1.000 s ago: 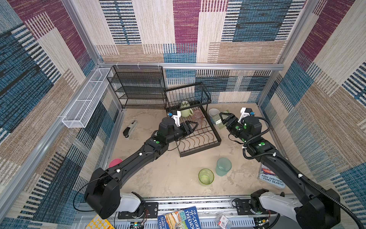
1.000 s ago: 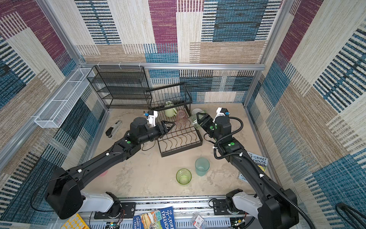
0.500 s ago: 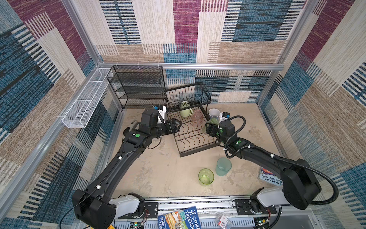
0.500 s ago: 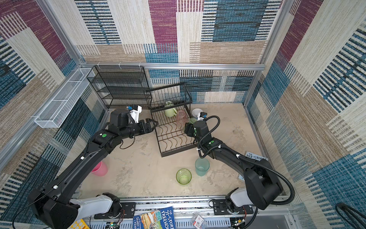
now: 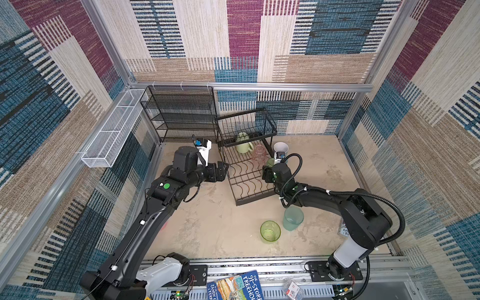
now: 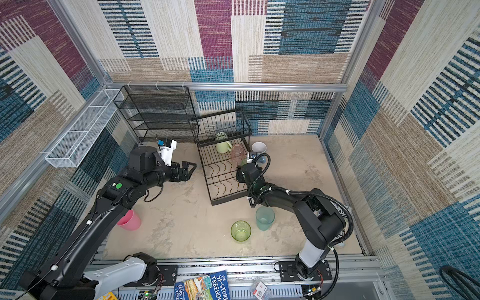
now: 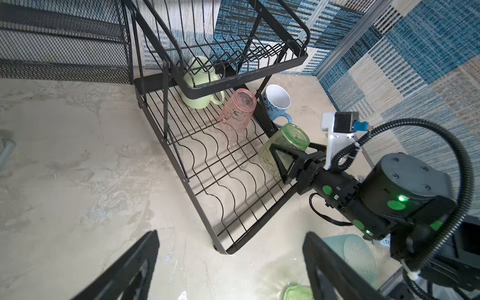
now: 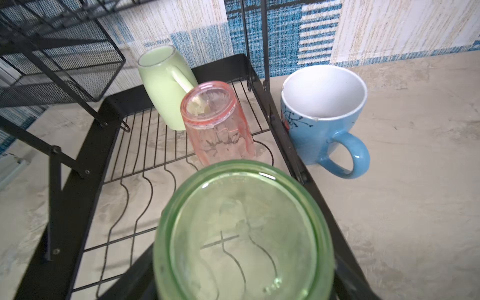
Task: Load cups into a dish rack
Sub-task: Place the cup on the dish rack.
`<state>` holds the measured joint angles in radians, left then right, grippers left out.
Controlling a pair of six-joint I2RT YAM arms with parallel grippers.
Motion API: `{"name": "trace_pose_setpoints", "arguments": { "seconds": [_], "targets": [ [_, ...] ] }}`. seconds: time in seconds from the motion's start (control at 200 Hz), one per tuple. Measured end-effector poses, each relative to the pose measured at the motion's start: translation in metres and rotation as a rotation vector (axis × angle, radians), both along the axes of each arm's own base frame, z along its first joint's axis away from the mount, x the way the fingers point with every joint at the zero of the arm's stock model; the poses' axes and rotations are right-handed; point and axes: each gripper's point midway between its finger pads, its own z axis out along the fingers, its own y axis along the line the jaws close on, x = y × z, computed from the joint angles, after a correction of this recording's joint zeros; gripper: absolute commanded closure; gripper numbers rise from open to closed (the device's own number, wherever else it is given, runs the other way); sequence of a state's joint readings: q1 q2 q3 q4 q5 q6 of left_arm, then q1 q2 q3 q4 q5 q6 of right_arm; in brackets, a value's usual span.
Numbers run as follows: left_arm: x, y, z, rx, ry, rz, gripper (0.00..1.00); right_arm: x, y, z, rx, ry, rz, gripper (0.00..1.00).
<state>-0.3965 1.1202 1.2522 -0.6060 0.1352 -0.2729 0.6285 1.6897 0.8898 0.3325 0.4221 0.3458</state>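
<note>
Nearest of all, a book point(image 5: 235, 285) lies on the front rail. Onto the tabletop point(image 5: 220, 226) now: the standing green tumbler point(image 5: 270, 231) and the teal tumbler point(image 5: 293, 218) sit just beside each other, right of centre. The opaque pink cup point(image 6: 129, 220) is well apart on the left, partly behind the left arm.

Further in comes the dish rack point(image 7: 246, 75). The right gripper point(image 7: 291, 153) is clamped on the upturned green tumbler point(image 8: 241, 233), base up and tilted, over the right edge of the lower tray. Whether it touches the wires cannot be told. The left gripper point(image 6: 191, 171) hangs just off the rack's left side, jaws spread wide, nothing in them.

Deeper on the lower tray, the translucent pink tumbler point(image 5: 259, 153) stands mouth down. Behind it the pale green mug point(image 5: 243, 145), also inverted, sits under the raised basket. The light blue flowered mug point(image 5: 281, 148) stands upright on the tabletop, just outside the rack's right side.

At the back wall stands a black mesh shelf unit point(image 5: 181, 114), with a white mesh trough point(image 5: 114, 130) along the left wall.
</note>
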Motion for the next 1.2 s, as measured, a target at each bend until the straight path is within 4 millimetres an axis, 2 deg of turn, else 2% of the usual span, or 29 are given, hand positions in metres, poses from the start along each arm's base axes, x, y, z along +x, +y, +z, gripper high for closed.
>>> {"name": "trace_pose_setpoints", "arguments": {
  "seconds": [0.195,0.401,0.531,0.846,0.952,1.087,1.202],
  "targets": [
    [-0.008,0.004,-0.021,0.039,0.018,-0.016,0.11,0.009,0.002,-0.019,-0.061,-0.026,-0.008,0.36],
    [-0.014,0.013,-0.031,0.03,-0.005,-0.004,0.11,0.023,0.005,-0.027,-0.088,-0.055,-0.036,0.36],
    [-0.015,0.014,-0.024,0.003,-0.043,-0.006,0.12,0.026,0.002,-0.037,-0.106,-0.058,-0.057,0.35],
    [-0.016,0.019,-0.012,-0.022,-0.101,0.008,0.13,0.039,0.008,-0.041,-0.107,-0.114,-0.081,0.3],
    [-0.015,0.02,-0.011,-0.022,-0.104,0.011,0.13,0.044,0.009,-0.042,-0.111,-0.125,-0.09,0.25],
    [-0.016,0.022,-0.011,-0.021,-0.11,0.018,0.13,0.049,0.012,-0.044,-0.113,-0.134,-0.094,0.13],
    [-0.014,0.025,-0.011,-0.01,-0.112,0.038,0.12,0.047,0.009,-0.06,-0.15,-0.088,-0.09,0.07]
  ]
}}
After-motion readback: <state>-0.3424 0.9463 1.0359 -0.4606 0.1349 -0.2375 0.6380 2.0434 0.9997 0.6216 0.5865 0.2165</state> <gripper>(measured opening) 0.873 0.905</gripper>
